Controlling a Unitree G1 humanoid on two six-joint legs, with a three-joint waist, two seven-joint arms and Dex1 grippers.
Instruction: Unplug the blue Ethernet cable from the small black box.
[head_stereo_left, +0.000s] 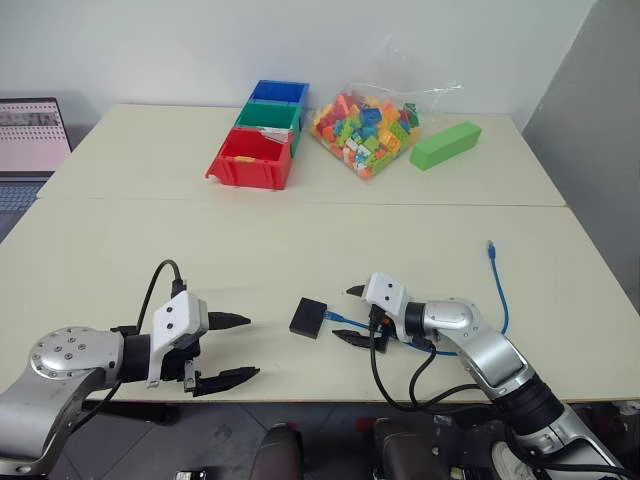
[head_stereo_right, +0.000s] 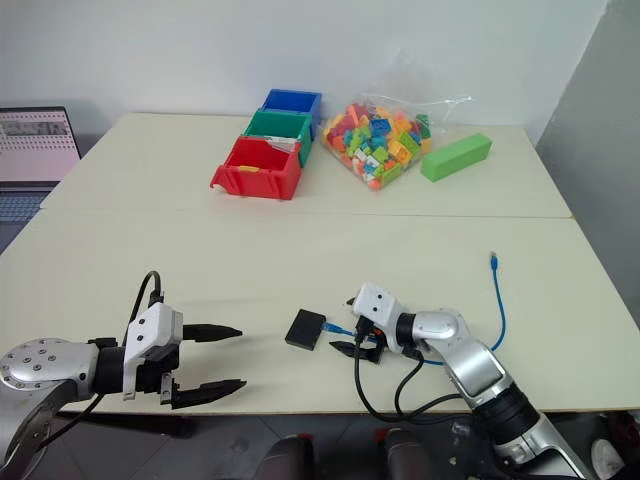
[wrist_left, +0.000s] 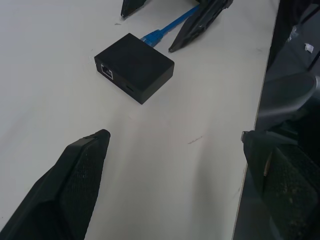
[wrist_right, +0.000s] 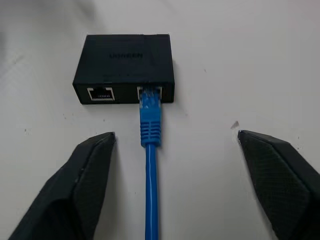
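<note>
Three bins lined up at far table: red, green, blue; contents unclear. One bag of bricks beside. Blue Ethernet cable plugged into small black box, straddled by spread right gripper. Left gripper spread, empty.

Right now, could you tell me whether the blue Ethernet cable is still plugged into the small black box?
Plugged in. The blue Ethernet cable has its plug seated in one port of the small black box; the port beside it is empty.
</note>
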